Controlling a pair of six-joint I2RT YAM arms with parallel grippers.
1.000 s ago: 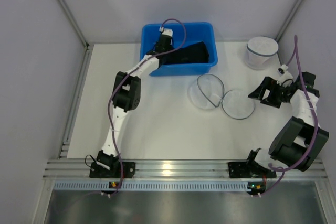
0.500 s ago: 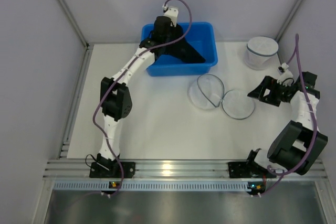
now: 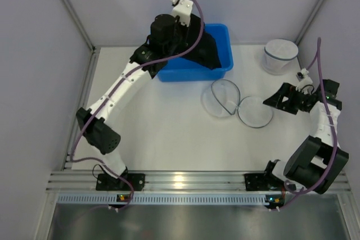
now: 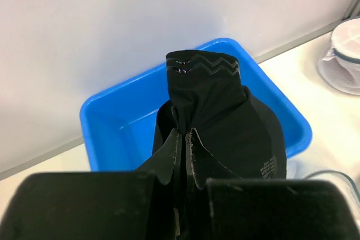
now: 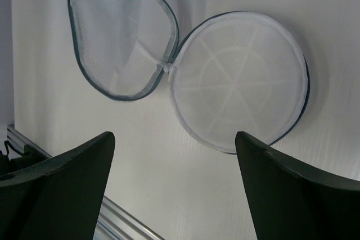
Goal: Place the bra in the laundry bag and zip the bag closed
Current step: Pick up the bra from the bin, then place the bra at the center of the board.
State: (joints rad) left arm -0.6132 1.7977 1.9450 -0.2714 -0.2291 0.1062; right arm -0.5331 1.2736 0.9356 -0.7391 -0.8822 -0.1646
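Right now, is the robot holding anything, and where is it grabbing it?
The left gripper pinches the black bra by a bunched fold; right gripper holds nothing.

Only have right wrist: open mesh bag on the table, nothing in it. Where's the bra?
Observer: The left pincer is shut on the black bra, held up above the blue bin.
Operator: Clear of the bin?
Observer: Cannot tell; in the top view the fabric hangs over the bin's right half.
Operator: Anything else out there?
Observer: A second mesh bag, round and white, stands at the far right corner.
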